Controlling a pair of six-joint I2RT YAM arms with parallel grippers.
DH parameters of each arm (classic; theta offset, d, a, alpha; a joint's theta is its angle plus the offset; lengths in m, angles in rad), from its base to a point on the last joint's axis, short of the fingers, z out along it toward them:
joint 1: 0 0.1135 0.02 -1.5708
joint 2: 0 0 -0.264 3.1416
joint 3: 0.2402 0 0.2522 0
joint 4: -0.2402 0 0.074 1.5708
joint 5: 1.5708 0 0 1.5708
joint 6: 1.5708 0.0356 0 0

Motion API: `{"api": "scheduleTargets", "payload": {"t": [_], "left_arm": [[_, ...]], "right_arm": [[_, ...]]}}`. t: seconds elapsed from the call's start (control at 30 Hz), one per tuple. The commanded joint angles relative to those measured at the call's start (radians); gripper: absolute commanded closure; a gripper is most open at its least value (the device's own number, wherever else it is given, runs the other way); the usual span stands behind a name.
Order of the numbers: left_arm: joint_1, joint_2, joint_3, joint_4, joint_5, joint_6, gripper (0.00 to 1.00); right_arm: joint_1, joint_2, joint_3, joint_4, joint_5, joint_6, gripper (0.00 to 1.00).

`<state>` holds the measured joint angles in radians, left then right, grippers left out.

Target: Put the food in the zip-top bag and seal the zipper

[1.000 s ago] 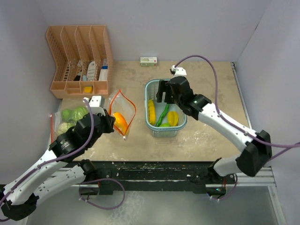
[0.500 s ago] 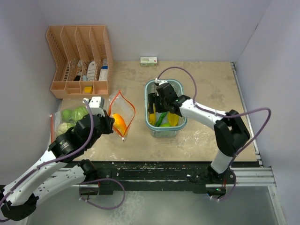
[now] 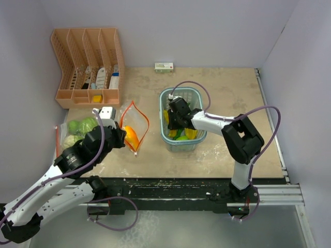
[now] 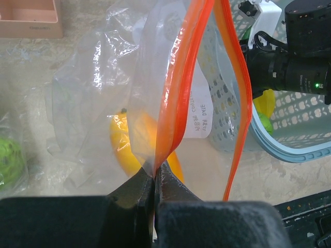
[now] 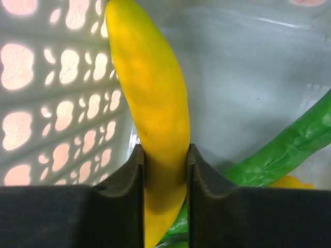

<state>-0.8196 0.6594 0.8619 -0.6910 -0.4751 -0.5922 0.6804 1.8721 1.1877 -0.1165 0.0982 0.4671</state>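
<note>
Cabbages: you have 2 pale-green cabbages (image 3: 81, 126) at the far left of the table, at 9 o'clock from the bag, well apart from the basket.
Left gripper: your left gripper (image 4: 154, 178) has its jaws pinched nearly together on the bag's orange zipper strip (image 4: 181, 77), with only the film between them.
Zip-top bag: the zip-top bag (image 3: 139, 116) lies between the cabbages and the basket. Its 2 zipper strips stand apart, so the mouth gapes open and the zipper is not sealed.
Orange fruit: 1 orange fruit (image 4: 132, 144) sits inside the bag, just past your left fingertips.
Basket: the pale-blue basket (image 3: 161, 103) stands at 3 o'clock from the bag, near it.
Right gripper: your right gripper (image 5: 164, 155) is down inside the basket, with both pads pressed against the sides of the yellow fruit.
Yellow fruit: the long yellow fruit (image 5: 150, 103) is in the basket, running toward 12 o'clock along the perforated wall.
Green chili: the green chili (image 5: 289, 150) lies on the basket floor at 3 o'clock from the yellow fruit.
</note>
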Motion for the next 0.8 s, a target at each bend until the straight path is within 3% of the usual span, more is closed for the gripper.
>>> {"api": "scheduleTargets", "payload": {"t": [0.0,0.1,0.4,0.57,0.77], "left_arm": [[-0.003,-0.005,0.033,0.023,-0.002,-0.014,1.00],[-0.003,-0.015,0.029,0.017,-0.001,-0.018,1.00],[-0.002,-0.037,0.024,-0.002,-0.016,-0.029,1.00],[-0.002,-0.021,0.006,0.021,-0.020,-0.035,1.00],[-0.002,0.034,0.012,0.094,-0.005,-0.030,1.00]], "right_arm": [[0.000,-0.065,-0.010,0.028,0.038,-0.024,0.89],[-0.001,-0.126,-0.012,0.020,0.052,-0.024,1.00],[-0.002,-0.421,-0.024,-0.029,0.070,-0.023,1.00],[0.001,-0.583,-0.053,-0.006,-0.034,-0.041,1.00],[0.048,-0.741,-0.100,0.120,-0.314,0.026,1.00]]}}
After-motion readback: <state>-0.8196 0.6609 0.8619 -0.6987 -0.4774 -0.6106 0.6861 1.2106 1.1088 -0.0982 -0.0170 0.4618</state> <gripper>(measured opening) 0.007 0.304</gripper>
